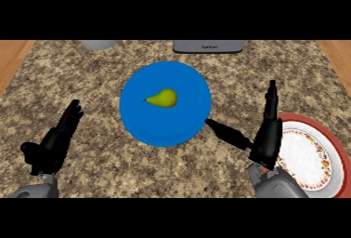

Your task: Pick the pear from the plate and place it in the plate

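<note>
Right robot hand (267, 142) open, fingers straight; pear (163, 98) up-left on blue plate (137, 125), apart.

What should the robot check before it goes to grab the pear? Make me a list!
1. Pear lies uncovered on the blue plate: ok.
2. Right hand open and holding nothing: ok.
3. Left hand open, off to the blue plate's side: ok.
4. Red-rimmed plate has bare room for the pear: ok.
5. Right hand above the pear: not ok, it is beside the blue plate.
</note>
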